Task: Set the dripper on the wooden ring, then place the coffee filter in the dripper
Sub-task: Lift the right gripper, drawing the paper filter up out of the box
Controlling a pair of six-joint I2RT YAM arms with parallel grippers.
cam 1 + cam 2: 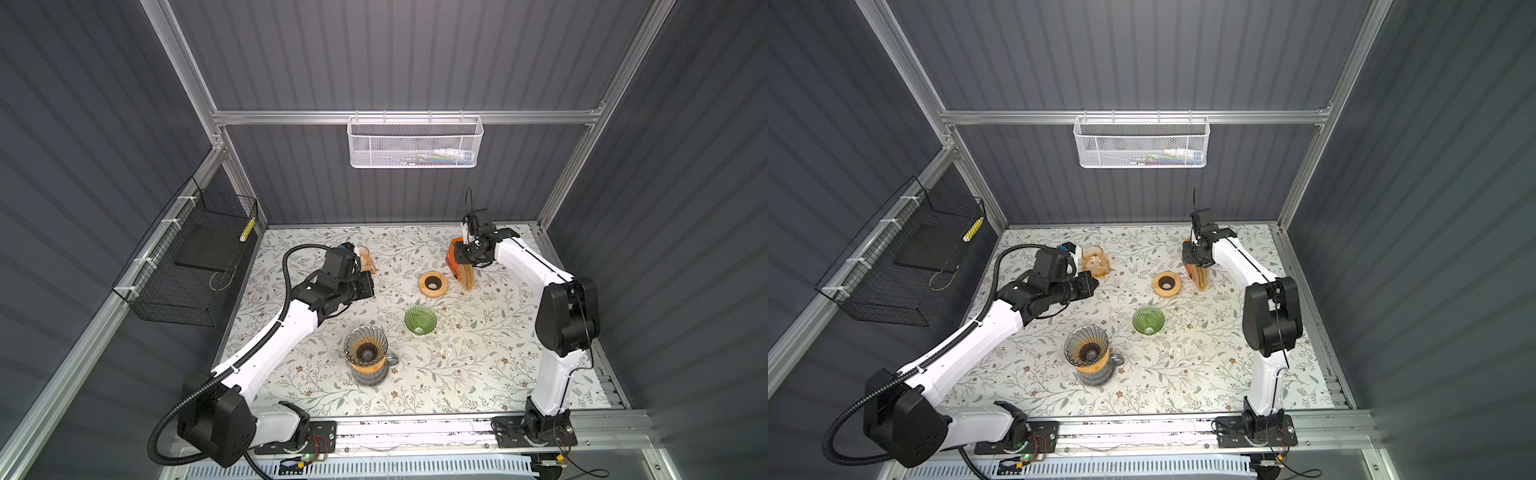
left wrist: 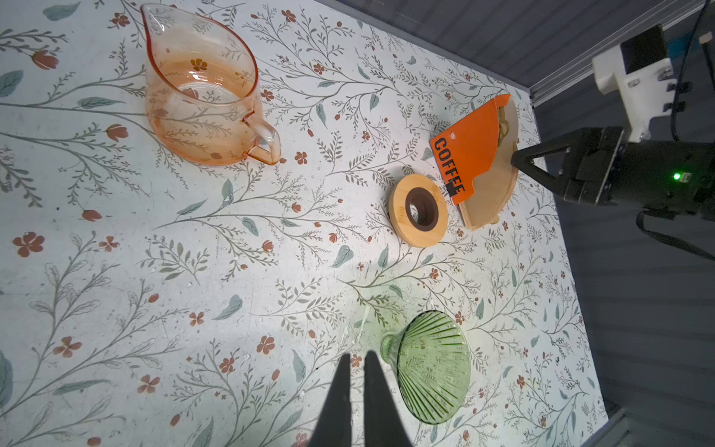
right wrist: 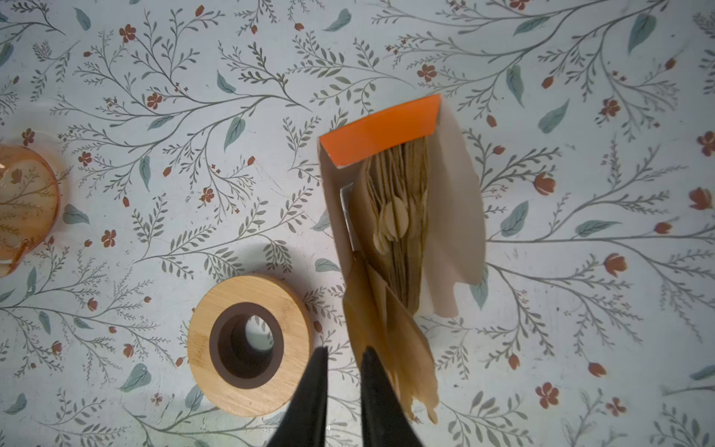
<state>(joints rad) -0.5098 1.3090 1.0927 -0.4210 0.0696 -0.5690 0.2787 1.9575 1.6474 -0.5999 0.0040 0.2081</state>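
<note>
Toward the back right of the floral table (image 1: 478, 374), the right gripper (image 3: 344, 358) is hovering over the orange filter holder (image 3: 379, 131), which is standing just beside the wooden ring (image 3: 205, 363). Its jaws are standing slightly spread with bare cloth showing between them, so they are pinching nothing. The brown coffee filters (image 3: 398, 216) are sitting packed inside the holder, and one loose filter (image 3: 390, 340) is leaning out of the stack, its edge showing just behind the tip of one finger. On the other side, the left gripper (image 2: 356, 358) is hanging above the cloth with its jaws pressed together and gripping nothing. In both top views it is sitting just beside the orange glass pitcher (image 2: 201, 96). The green glass dripper (image 1: 420, 319) is resting near the middle of the table, nearer the front than the wooden ring. The smoky grey dripper (image 1: 365, 347) is sitting on top of a glass server (image 1: 370, 376) toward the front.
</note>
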